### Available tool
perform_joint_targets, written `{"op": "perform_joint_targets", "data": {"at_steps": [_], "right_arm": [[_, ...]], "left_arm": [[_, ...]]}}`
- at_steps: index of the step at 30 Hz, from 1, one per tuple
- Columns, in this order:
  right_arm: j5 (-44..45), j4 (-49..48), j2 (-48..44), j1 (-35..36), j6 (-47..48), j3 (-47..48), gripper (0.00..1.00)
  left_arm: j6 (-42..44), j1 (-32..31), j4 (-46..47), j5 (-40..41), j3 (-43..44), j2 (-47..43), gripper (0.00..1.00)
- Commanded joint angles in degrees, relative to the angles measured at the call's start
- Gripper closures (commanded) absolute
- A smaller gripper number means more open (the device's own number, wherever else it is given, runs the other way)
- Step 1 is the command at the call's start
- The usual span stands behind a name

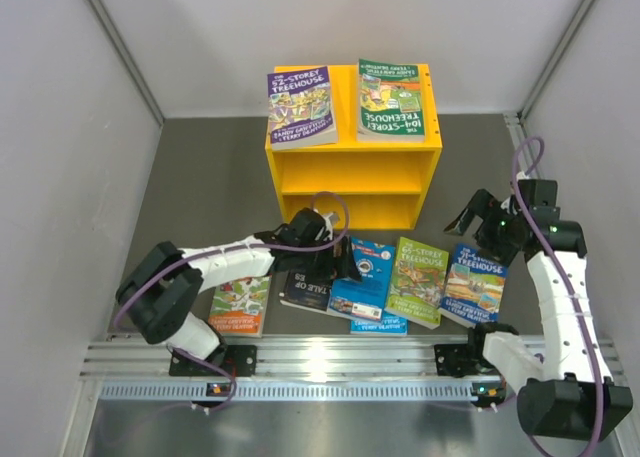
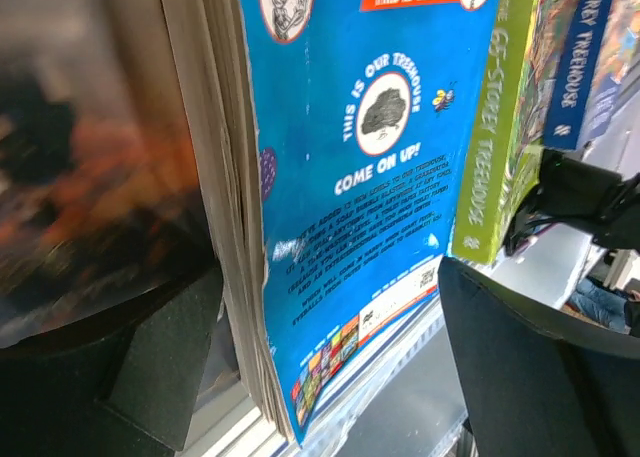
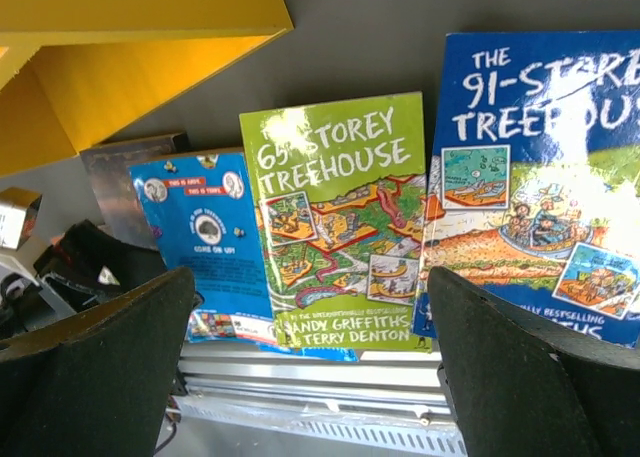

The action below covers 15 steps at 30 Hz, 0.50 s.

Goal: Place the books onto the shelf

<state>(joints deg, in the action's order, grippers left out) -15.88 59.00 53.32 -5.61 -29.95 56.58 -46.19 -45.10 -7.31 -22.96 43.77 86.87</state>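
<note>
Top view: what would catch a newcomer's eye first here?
The bright yellow shelf at the back stands out, with a purple book and a green book lying flat on its top. In front of it a row of books lies by the near edge, with the open left gripper at the blue book.

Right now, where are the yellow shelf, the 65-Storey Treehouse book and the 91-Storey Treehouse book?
yellow shelf [image 1: 350, 155], top external view, front edge of its top board.
65-Storey Treehouse book [image 3: 340, 227], right wrist view, middle of its green front cover.
91-Storey Treehouse book [image 3: 540, 207], right wrist view, middle of its blue front cover.
</note>
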Motion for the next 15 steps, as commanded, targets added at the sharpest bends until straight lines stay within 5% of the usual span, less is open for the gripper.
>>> {"op": "perform_joint_targets", "data": {"at_steps": [1, 5, 8, 9, 15], "right_arm": [[0.8, 0.9, -1.6, 1.3, 1.7, 1.6, 0.00], [1.2, 1.8, -1.4, 2.3, 2.4, 1.7, 0.00], [1.6, 2.2, -1.3, 2.8, 2.6, 2.1, 0.00], [1.7, 2.3, -1.2, 2.8, 2.7, 2.2, 0.00], [-3.6, 0.2, -1.6, 4.2, 3.0, 2.8, 0.00]], "left_arm": [[-1.0, -2.7, 5.6, 1.8, -0.9, 6.9, 0.06], [-4.2, -5.0, 10.8, 0.8, -1.4, 11.7, 0.29], [-5.7, -5.6, 12.1, 1.6, -1.8, 13.8, 0.88], [-6.1, -5.7, 12.8, 1.6, -2.0, 13.9, 1.00], [-6.7, -5.7, 13.5, 2.1, -3.0, 7.6, 1.00]]}}
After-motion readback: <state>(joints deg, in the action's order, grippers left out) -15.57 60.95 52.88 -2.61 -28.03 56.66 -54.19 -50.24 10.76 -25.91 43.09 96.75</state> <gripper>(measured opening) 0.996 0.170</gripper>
